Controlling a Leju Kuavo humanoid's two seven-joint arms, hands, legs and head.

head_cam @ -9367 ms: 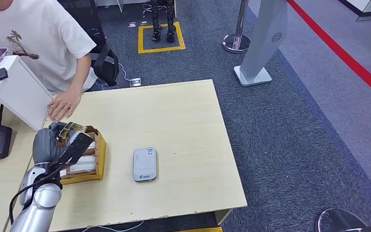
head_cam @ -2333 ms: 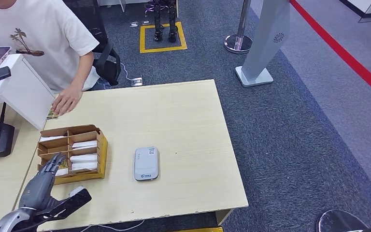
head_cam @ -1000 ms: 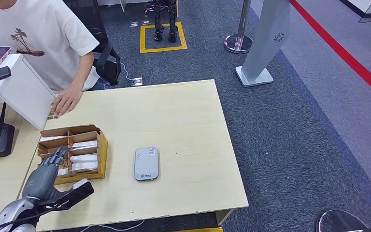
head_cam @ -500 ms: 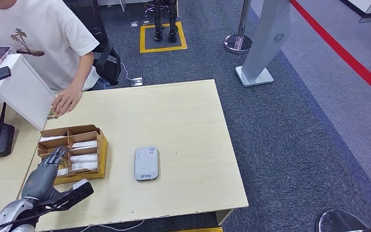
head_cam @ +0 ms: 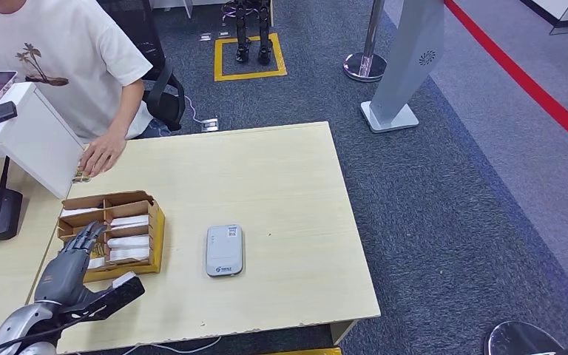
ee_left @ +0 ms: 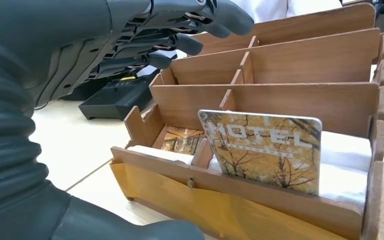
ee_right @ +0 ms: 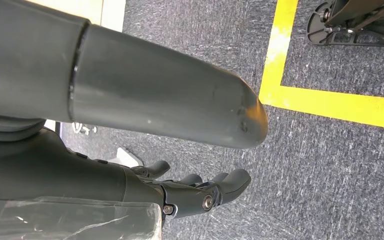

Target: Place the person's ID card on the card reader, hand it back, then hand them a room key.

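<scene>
Grey left robot hand (head_cam: 70,266), fingers spread, apparently empty

Just ahead of my left hand (head_cam: 70,268) the wooden card box (head_cam: 150,235) and its dividers wall off the slots. To my right the tabletop (head_cam: 281,192) lies open around the card reader (head_cam: 223,251). A person's hand (head_cam: 100,157) rests beyond the box.

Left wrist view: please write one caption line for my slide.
Left hand, fingers spread, hovers over the wooden card box; a HOTEL key card stands in the nearest compartment.
</scene>
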